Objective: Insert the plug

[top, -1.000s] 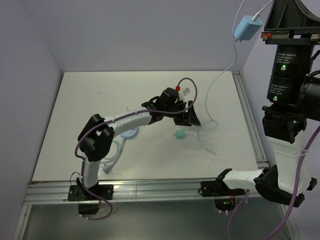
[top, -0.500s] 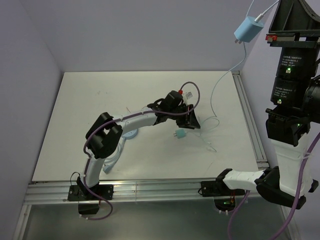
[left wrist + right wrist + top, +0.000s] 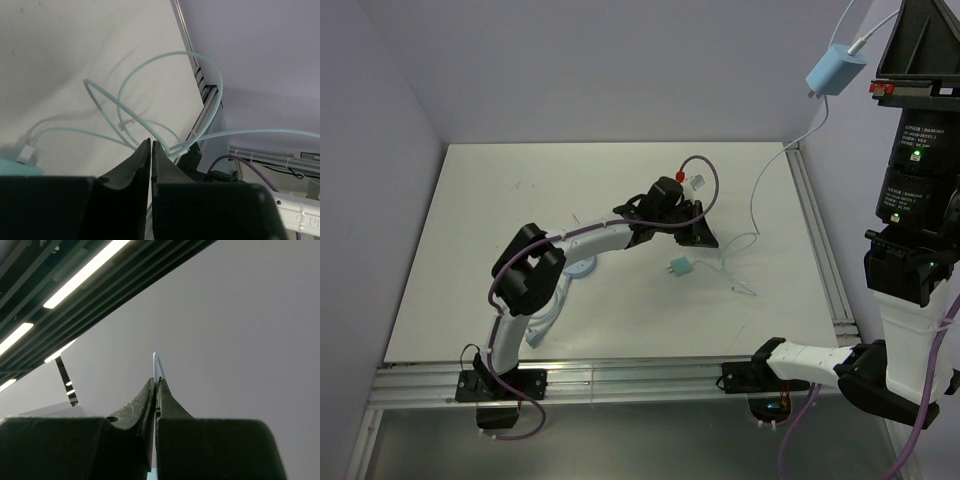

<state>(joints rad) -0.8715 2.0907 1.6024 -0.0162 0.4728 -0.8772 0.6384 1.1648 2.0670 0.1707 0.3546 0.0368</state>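
A small teal plug [image 3: 680,268] lies on the white table [image 3: 500,240], its corner showing at the bottom left of the left wrist view as the plug [image 3: 12,166]. A pale cable [image 3: 757,190] loops beside it and rises to a light-blue adapter [image 3: 834,68] hanging in the air. My left gripper [image 3: 703,236] is low over the loops, just beyond the plug. Its jaws [image 3: 151,142] are closed together, and cable [image 3: 202,62] strands run right behind the tips; whether one is pinched does not show. My right gripper [image 3: 156,381] is raised high and shut on the cable [image 3: 155,360].
A pale round disc [image 3: 582,266] and a coil of pale cord [image 3: 545,312] lie under the left arm. Aluminium rails run along the table's right edge [image 3: 817,250] and front edge [image 3: 620,374]. Walls close the back and left.
The left gripper's jaws have closed from wide open while it settled over the cable loops. The right arm has swung rightward, carrying the adapter with it.
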